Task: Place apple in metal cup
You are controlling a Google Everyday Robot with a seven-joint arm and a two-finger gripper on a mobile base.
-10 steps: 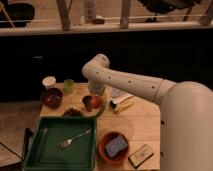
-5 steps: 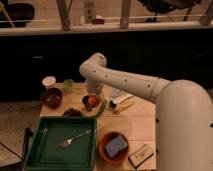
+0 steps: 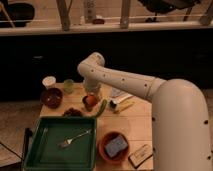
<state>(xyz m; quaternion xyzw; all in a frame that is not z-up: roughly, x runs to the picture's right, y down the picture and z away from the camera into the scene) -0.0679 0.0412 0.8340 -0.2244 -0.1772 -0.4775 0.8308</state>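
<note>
Your pincer [image 3: 91,95] is clamped shut around the apple [image 3: 91,100], low over the far middle of the worktop [image 3: 135,125]. The metal cup [image 3: 88,102] looks to sit a little left of the fruit, so you would need to move left before the drop.

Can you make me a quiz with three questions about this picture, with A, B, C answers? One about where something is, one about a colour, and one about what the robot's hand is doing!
1. Where is the fork?
A. In the green tray
B. In the white cup
C. On the floor

2. What colour is the sponge in the orange bowl?
A. Yellow
B. Blue
C. Pink

3. What is the gripper doing?
A. Open above the tray
B. Shut on the apple
C. Holding the fork

Answers: 1 A, the fork lies on the tray's floor. 2 B, the sponge looks blue. 3 B, the gripper is closed around the orange-red apple near the table's middle.
</note>
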